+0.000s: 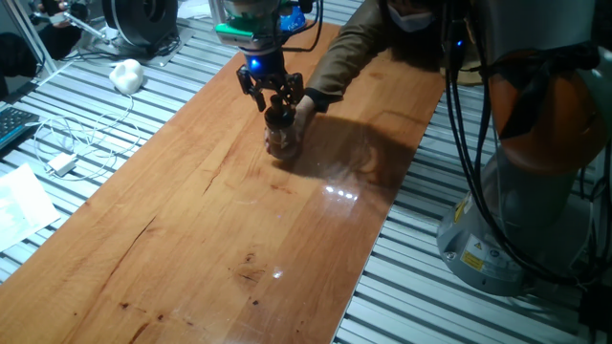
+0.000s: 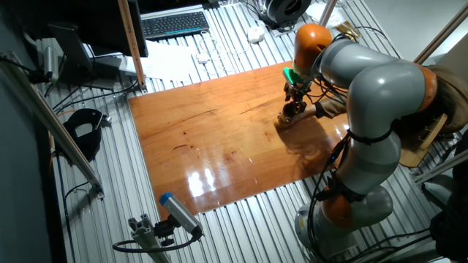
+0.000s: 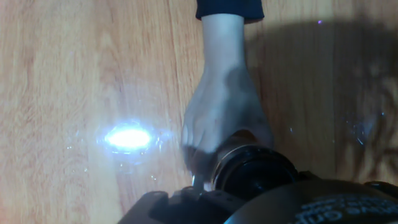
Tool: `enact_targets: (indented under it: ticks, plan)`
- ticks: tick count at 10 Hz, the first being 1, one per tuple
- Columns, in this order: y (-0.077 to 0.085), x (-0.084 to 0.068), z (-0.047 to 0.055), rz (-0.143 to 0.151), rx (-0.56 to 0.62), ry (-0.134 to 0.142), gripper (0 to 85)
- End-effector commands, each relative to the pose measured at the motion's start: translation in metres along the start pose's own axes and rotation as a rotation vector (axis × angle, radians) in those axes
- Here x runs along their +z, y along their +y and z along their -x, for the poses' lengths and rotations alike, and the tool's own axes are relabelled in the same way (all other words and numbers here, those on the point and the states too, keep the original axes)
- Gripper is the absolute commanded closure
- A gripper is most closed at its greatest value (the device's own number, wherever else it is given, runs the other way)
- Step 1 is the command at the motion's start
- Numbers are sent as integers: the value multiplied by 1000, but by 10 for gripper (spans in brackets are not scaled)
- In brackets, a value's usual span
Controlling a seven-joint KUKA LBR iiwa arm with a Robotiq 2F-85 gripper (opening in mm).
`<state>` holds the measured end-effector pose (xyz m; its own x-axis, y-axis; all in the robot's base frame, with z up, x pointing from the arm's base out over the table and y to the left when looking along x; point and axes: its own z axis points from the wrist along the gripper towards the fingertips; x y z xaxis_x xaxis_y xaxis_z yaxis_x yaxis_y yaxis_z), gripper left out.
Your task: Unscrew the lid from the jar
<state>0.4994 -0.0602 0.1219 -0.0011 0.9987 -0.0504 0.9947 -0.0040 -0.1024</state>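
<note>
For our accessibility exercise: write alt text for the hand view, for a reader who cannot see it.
A person's bare hand grips the jar on the wooden table, seen from above. The black lid sits at the bottom edge, partly hidden by the gripper's dark body; a bright light glare lies to the left.

Table [image 1: 191,220]: warm orange-brown wood, darker grain streaks and small knots, white glare spots.
Surrounding floor [image 1: 86,153]: silver-grey ribbed metal, striped light and dark.
Gripper [image 1: 271,94]: black, a blue light and a green band above it.
Lid [image 1: 278,113]: black.
Jar [image 1: 281,139]: clear glass; contents look brownish, though the view is blurred.
Person's hand [image 3: 224,118]: pale skin, dark navy sleeve cuff.
Arm [image 2: 380,95]: light grey shells, orange joint rings.
Keyboard [image 2: 174,24]: black.
Cables [image 1: 72,143]: white.
</note>
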Motion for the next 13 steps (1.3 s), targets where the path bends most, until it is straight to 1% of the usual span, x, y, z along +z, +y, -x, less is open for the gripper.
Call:
enact_targets:
  ticks: [1, 3, 4, 7, 9, 10, 12, 13]
  plan:
    - [0, 0, 0, -3, 5, -11, 0]
    - [0, 0, 0, 0, 7, -5, 0]
    - [0, 0, 0, 0, 13, 3, 0]
    - [0, 0, 0, -1, 16, 10, 0]
    - [0, 0, 0, -8, 26, 19, 0]
    - [-2, -1, 0, -9, 26, 18, 0]
    - [-5, -2, 0, -9, 30, 28, 0]
    - [-6, -1, 0, -9, 31, 28, 0]
